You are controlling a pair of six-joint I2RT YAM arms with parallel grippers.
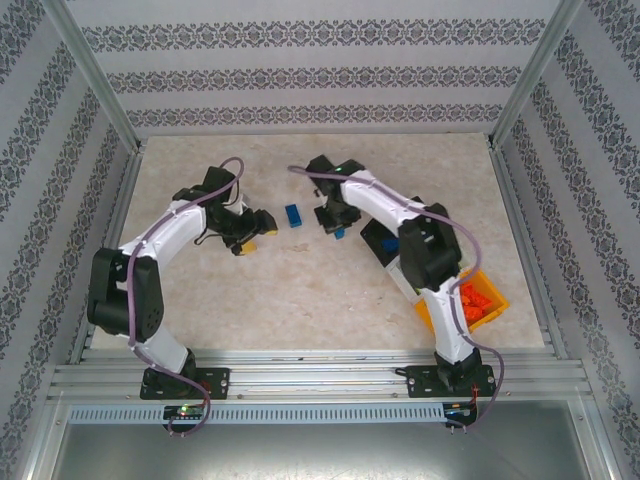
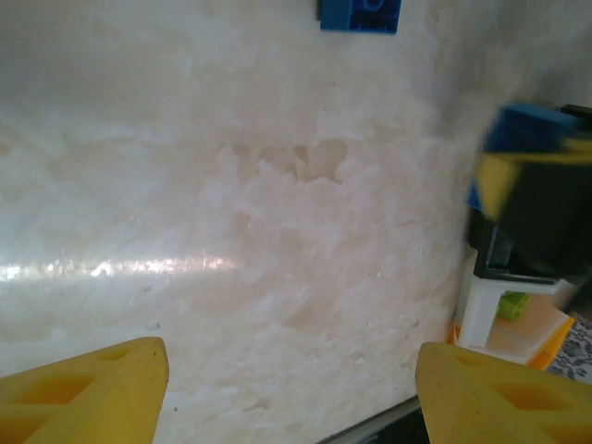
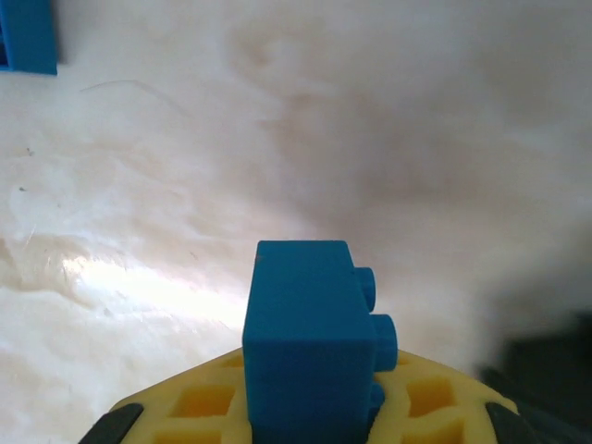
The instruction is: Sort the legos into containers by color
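Note:
My right gripper [image 1: 337, 226] is shut on a blue lego [image 3: 310, 342], whose studs point to the right; it hangs a little above the table, left of the black bin [image 1: 383, 240]. A second blue lego [image 1: 293, 217] lies flat on the table between the two grippers and shows again at the top edge of the left wrist view [image 2: 361, 14]. My left gripper [image 2: 291, 388] hovers open over bare table, its yellow fingertips [image 2: 88, 393] wide apart with nothing between them. The white bin [image 2: 481, 310] holds a lime green lego [image 2: 513, 303]. Orange-red legos [image 1: 472, 300] lie in the orange-yellow bin [image 1: 428, 318].
The three bins stand in a diagonal row at the right, partly under the right arm [image 1: 425, 250]. Metal rails [image 1: 320, 372] run along the table's near edge, and patterned walls close in the other three sides.

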